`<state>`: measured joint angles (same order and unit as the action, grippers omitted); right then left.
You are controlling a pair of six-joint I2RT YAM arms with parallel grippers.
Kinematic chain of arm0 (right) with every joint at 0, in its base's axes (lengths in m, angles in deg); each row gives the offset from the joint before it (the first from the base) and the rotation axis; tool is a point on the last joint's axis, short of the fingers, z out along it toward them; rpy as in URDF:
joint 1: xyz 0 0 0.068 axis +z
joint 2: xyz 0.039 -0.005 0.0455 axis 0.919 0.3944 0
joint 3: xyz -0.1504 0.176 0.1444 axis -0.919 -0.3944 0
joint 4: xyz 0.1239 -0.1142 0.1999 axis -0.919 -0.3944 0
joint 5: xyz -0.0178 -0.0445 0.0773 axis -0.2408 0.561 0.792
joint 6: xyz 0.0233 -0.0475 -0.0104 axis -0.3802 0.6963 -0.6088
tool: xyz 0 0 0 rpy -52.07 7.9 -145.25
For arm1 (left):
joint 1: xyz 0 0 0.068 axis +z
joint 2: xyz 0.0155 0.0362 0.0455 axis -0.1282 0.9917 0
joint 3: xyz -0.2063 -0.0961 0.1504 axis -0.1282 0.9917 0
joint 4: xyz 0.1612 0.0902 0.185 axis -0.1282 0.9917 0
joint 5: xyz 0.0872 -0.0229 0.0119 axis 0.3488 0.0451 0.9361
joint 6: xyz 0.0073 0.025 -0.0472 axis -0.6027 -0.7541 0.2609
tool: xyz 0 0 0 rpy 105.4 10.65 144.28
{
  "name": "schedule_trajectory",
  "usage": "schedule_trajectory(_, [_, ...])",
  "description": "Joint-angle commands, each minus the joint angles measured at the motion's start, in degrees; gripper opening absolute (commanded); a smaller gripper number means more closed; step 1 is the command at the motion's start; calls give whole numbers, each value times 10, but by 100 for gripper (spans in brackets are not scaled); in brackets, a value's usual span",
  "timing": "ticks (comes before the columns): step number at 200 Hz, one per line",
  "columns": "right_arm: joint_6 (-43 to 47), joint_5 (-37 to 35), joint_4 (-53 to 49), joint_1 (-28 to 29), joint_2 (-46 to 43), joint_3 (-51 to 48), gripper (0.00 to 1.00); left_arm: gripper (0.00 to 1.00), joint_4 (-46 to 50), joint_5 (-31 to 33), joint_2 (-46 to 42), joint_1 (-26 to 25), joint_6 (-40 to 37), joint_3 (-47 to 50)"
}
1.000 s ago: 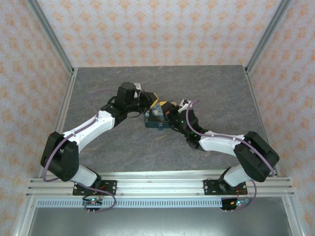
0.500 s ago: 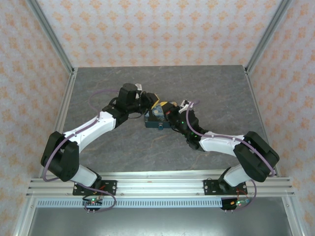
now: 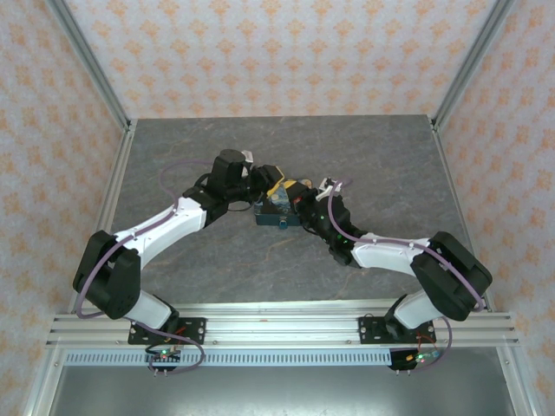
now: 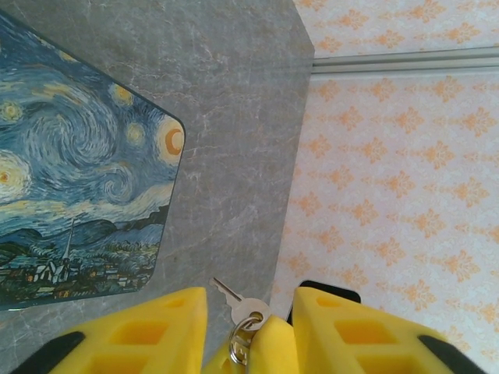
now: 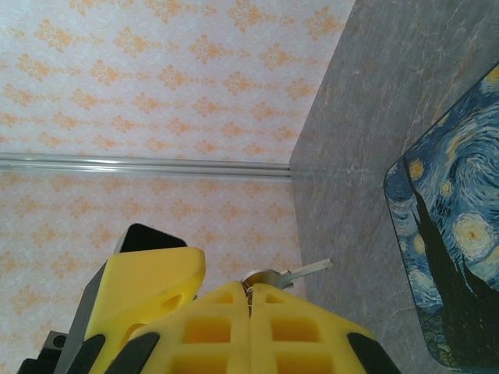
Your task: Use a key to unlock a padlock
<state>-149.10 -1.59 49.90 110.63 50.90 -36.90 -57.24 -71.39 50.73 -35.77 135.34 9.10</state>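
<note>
The small silvery key sticks out of my right gripper, which is shut on its head and ring. In the left wrist view the key and the right fingertips sit between the spread fingers of my open left gripper. From above, the left gripper and right gripper meet just over the far side of the dark-blue swirl-patterned box. A small blue piece at the box's near edge looks like the padlock, too small to be sure.
The box lies flat on the grey table. Patterned walls and metal frame posts close the table in on three sides. One left finger stands close beside the right fingers.
The left arm has crept a little toward the right gripper, bringing its fingers around the key. The right arm has hardly moved.
</note>
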Motion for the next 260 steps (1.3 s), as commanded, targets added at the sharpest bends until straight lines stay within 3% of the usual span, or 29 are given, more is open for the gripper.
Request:
schedule_trajectory(1, [-4,-12,26,3,-7,-5,0,29,-3,11,4,-2,-3,3])
schedule_trajectory(100, [-19,-4,50,3,11,-1,0,15,-20,19,13,-9,8,0])
schedule_trajectory(148, [-22,-6,50,3,10,-6,0,0,-32,25,19,-9,15,-2])
schedule_trajectory(176, [-28,-14,48,0,-1,-21,0,0,-24,36,15,-7,4,-3])
schedule_trajectory(185, [-32,-17,43,-5,-13,-35,14,0,-15,41,11,-3,-9,-5])
schedule_trajectory(195, [-35,-17,27,-13,-37,-52,38,0,-1,46,6,2,-27,-8])
schedule_trajectory(205, [-34,-19,1,-22,-63,-71,49,0,12,49,-1,8,-51,-10])
schedule_trajectory(233, [-6,-6,-71,-48,-144,-107,51,0,47,60,-21,16,-140,-20])
schedule_trajectory(260, [47,37,-129,-78,-199,-108,48,0,29,48,-38,19,-212,-15])
